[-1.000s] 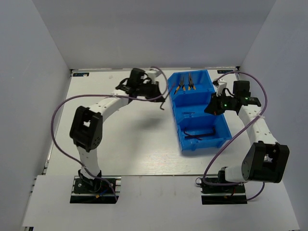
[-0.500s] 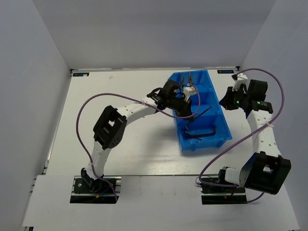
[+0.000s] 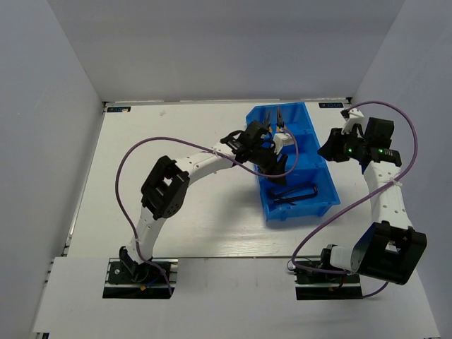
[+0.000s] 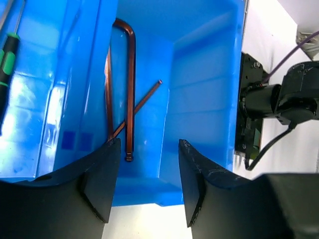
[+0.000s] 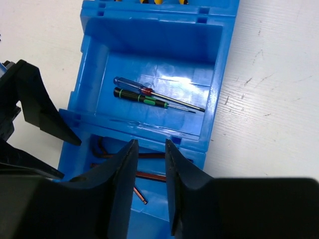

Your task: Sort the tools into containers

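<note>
The blue bin has three compartments. The near one holds dark L-shaped hex keys, lying crossed. The middle one holds a blue-red screwdriver and a black-green screwdriver. Pliers lie in the far compartment, and only their yellow handle ends show at the top edge of the right wrist view. My left gripper hangs over the bin, open and empty. At the bin's right side my right gripper has its jaws a little apart with nothing between them.
The bin stands on the white table, right of centre. My left arm stretches across the table to the bin, with its purple cable looping above it. Grey walls close in the back and both sides. The right arm's base shows beyond the bin.
My left arm swung from the table over the bin with a hex key, and the key now lies in the near compartment. Both grippers went from shut to open. The right gripper drew back to the right.
</note>
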